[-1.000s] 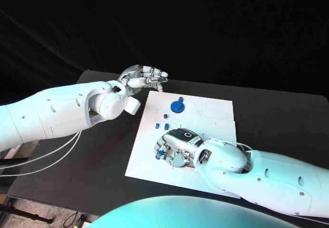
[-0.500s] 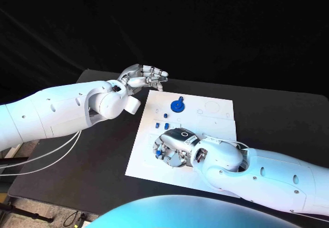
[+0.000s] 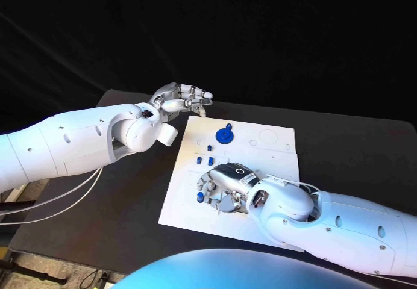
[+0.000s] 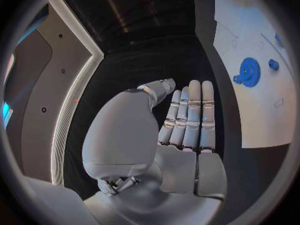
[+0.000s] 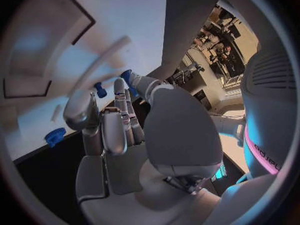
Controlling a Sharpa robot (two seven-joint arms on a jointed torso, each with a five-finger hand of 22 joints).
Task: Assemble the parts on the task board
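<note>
Head view: right hand [image 3: 224, 185] palm-down on task board [image 3: 261, 135], fingers curled.

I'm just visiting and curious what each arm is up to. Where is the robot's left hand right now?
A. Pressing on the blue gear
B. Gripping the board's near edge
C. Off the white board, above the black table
C: the left hand hangs beyond the task board, holding nothing.

We see two bulky white arms with smooth rounded shells dotted with small dark screws. Each ends in a silver metal robot hand, left [image 3: 181, 96] and right [image 3: 224, 185], with segmented fingers. Thin white cables [image 3: 61, 195] trail below the left arm.
</note>
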